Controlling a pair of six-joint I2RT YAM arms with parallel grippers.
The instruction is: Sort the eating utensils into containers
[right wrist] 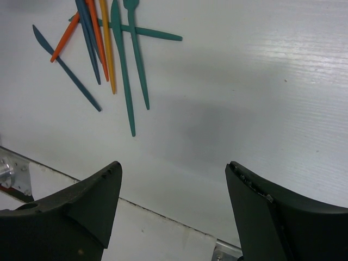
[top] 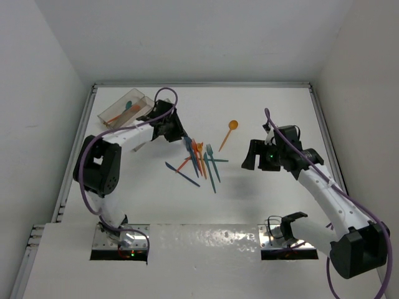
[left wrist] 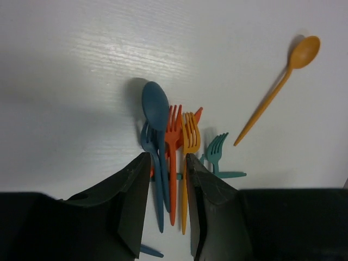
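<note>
Left gripper [left wrist: 166,157] is hovering over the pile of utensils [top: 201,159] in the middle of the table [top: 262,99], its jaws standing a narrow gap apart. The handles of a dark blue spoon [left wrist: 156,106] and an orange fork [left wrist: 173,130] are showing in that gap, with no grip on them visible. The right gripper [right wrist: 174,166] is hanging wide open over bare surface between the pile and the right edge. A lone orange spoon [top: 228,134] is lying apart, toward the far edge. The tray [top: 142,99] is sitting in the far left corner, holding a teal and an orange piece.
</note>
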